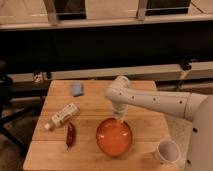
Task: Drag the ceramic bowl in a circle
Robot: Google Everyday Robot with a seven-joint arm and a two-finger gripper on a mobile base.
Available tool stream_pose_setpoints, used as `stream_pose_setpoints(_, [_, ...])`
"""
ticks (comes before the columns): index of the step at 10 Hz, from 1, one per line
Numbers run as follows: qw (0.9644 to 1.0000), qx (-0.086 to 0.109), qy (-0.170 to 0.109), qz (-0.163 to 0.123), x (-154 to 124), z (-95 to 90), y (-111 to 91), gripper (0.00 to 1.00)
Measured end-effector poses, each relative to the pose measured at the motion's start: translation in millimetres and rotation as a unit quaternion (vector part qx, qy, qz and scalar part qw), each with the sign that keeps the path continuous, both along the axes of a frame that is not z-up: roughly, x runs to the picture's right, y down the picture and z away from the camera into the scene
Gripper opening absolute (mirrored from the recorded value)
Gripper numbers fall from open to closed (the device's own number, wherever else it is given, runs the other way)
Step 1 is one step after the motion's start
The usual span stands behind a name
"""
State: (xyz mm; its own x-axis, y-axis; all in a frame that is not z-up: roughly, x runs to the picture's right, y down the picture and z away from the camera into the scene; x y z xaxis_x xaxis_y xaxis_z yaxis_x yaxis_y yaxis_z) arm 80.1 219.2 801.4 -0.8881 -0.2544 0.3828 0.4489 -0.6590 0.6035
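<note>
An orange ceramic bowl (114, 137) sits on the wooden table (95, 107), near its front edge. My white arm reaches in from the right and bends down over the bowl. My gripper (120, 119) points straight down at the bowl's far rim, touching or just inside it.
A white bottle (61, 116) lies on its side at the left, with a dark red chili pepper (70, 135) in front of it. A blue sponge (76, 89) is at the back left. A white cup (167, 150) stands at the front right corner.
</note>
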Motion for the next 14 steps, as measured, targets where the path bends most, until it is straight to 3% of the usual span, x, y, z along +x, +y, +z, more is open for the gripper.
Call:
stream_pose_setpoints(6, [0.9993,0.003,-0.035,-0.007,-27.8,-3.8,-2.9,0.0])
stream_pose_setpoints(14, [0.9986,0.015,-0.051,0.005,-29.5,-10.3,-14.1,0.0])
